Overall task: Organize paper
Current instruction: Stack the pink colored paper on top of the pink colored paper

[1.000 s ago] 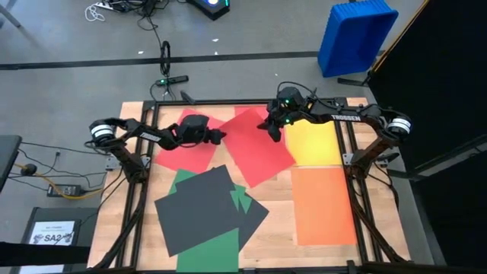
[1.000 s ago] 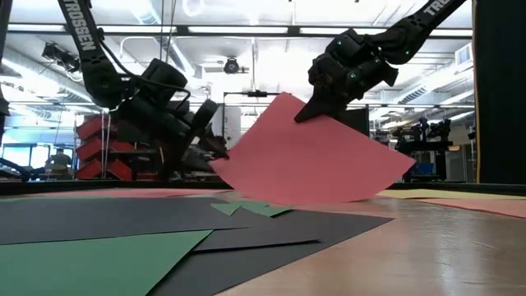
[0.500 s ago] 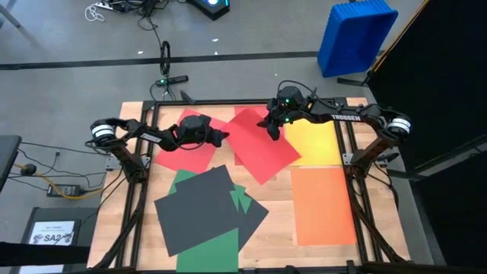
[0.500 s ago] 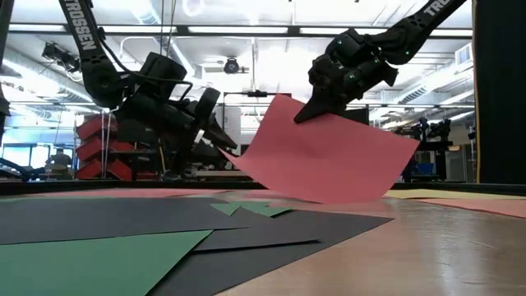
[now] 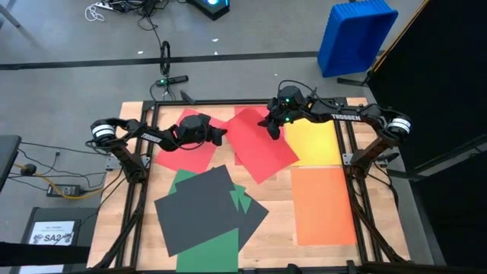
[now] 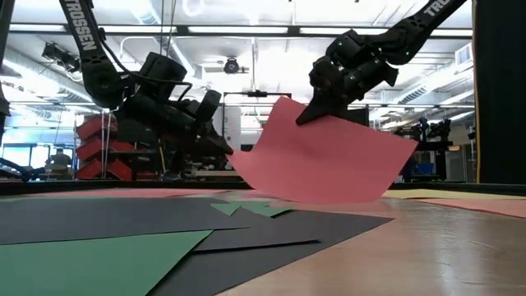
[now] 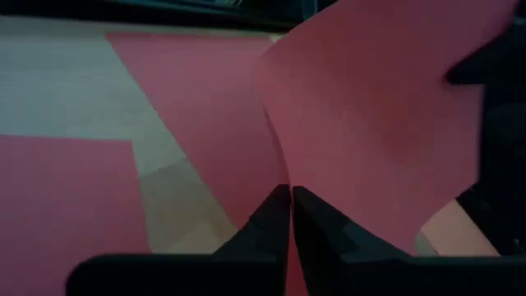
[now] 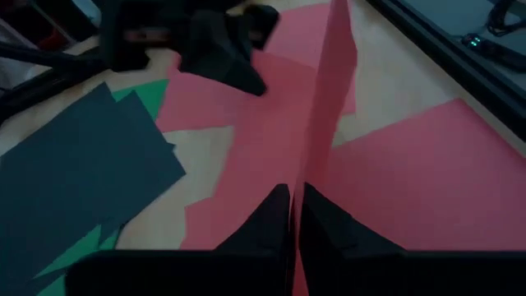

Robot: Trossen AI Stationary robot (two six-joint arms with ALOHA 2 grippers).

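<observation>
High view: a large, thin, matte red rectangular sheet of paper (image 5: 259, 144) is lifted off the wooden worktop (image 5: 281, 221) near its 12 o'clock edge, held from two sides. The right gripper (image 5: 272, 131) is clenched on the sheet's edge at the sheet's 1 o'clock side; the left gripper (image 5: 221, 136) is clenched on the opposite edge, at the sheet's 9 o'clock side. Low view shows the sheet (image 6: 325, 160) hanging tilted between the two grippers, its lower edge close to the worktop. Both wrist views show the paper's edge running between closed fingers.

Other sheets lie flat: a second red sheet (image 5: 179, 156) beneath the left gripper at 10 o'clock, a yellow sheet (image 5: 313, 144) at 1 o'clock, an orange sheet (image 5: 323, 204) at 4 o'clock, and overlapping dark grey sheets (image 5: 202, 209) over green sheets (image 5: 209, 250) at 7 o'clock.

Step in hand, as judged: a two-handed carry of one red sheet, probably to stack it with its like colour. The next move calls for both arms to travel together, keeping the sheet taut without tearing, then squaring its edges over the flat red sheet before letting go.
</observation>
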